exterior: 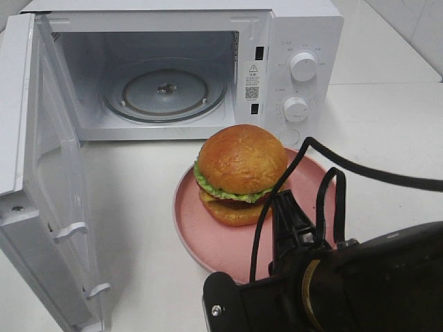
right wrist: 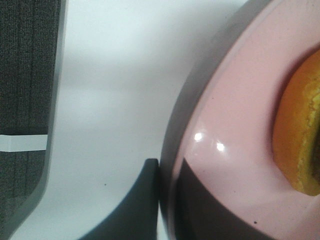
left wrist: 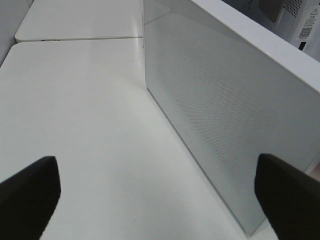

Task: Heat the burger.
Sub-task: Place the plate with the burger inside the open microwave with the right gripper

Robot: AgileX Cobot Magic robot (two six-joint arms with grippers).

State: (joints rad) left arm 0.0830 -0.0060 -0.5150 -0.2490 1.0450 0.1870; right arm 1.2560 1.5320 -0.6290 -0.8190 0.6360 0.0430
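Note:
The burger (exterior: pixel 241 164), with a golden-brown bun and a frill of green lettuce, sits on a pink plate (exterior: pixel 208 235) on the white table in front of the microwave. An edge of its lower bun (right wrist: pixel 300 145) shows in the right wrist view. My right gripper (exterior: pixel 282 200) reaches in from the lower right to the plate's near side. Its dark fingers (right wrist: pixel 135 215) straddle the plate's rim (right wrist: pixel 172 150), shut on it. My left gripper (left wrist: pixel 160 200) is open with nothing between its fingertips (left wrist: pixel 30 195), beside the outer face of the microwave door (left wrist: pixel 220 110).
The white microwave (exterior: pixel 297 41) stands at the back with its door (exterior: pixel 41 173) swung wide open to the left. Its glass turntable (exterior: pixel 165 90) is bare. Two round knobs (exterior: pixel 303 66) sit on its right panel. Black cables (exterior: pixel 360 169) arc over the plate's right side.

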